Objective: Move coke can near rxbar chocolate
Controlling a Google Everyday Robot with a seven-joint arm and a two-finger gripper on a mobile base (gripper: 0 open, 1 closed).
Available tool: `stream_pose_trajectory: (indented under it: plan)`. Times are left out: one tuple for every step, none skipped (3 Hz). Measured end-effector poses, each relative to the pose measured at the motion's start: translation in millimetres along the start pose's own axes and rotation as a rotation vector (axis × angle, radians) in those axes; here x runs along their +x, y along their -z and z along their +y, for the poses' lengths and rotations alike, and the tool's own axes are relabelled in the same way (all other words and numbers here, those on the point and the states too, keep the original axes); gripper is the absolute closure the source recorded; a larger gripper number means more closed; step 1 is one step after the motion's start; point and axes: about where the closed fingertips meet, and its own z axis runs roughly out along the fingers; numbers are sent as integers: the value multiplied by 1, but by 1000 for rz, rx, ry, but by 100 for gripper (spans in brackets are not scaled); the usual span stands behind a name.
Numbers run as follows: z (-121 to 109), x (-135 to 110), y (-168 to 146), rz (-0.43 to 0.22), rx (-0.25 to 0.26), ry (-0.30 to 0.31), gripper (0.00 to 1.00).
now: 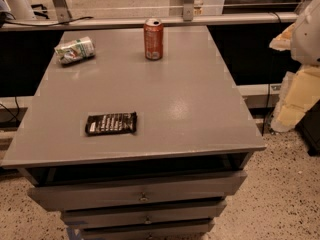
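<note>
Coke can upright at the far edge, bar near the front

Coke can (153,39) stood upright close to the back edge of the grey table (200,109), roughly at the middle of its width. The rxbar chocolate (111,123) lay flat, well apart from it, toward the front and somewhat left. A dented white-and-green can (74,50) lay on its side at the back left, clear of both.

The gripper was nowhere over the table but partly in view at the right edge, wide open. By my reckoning the reach had not begun.

To do it well, I judged the arm should take the can low around its body, squarely from the side, so that it would not tip. It should then carry it forward and left, and set it down upright just beside the bar rather than on the wrapper.

A pale rounded shape (307,31) at the right edge was cut off. It was my own gripper. The bar's white lettering was too small to read. The drawers (143,196) below ran out of sight at the bottom.
</note>
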Motion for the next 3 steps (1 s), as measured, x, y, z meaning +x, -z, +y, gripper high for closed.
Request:
stream_pose_trajectory:
  plan:
    - [0,0,0,0,0,0,0]
    - [-10,-4,-20,-64,-3,-58,0]
    - [-43,-14,-61,-173,-1,-149,0]
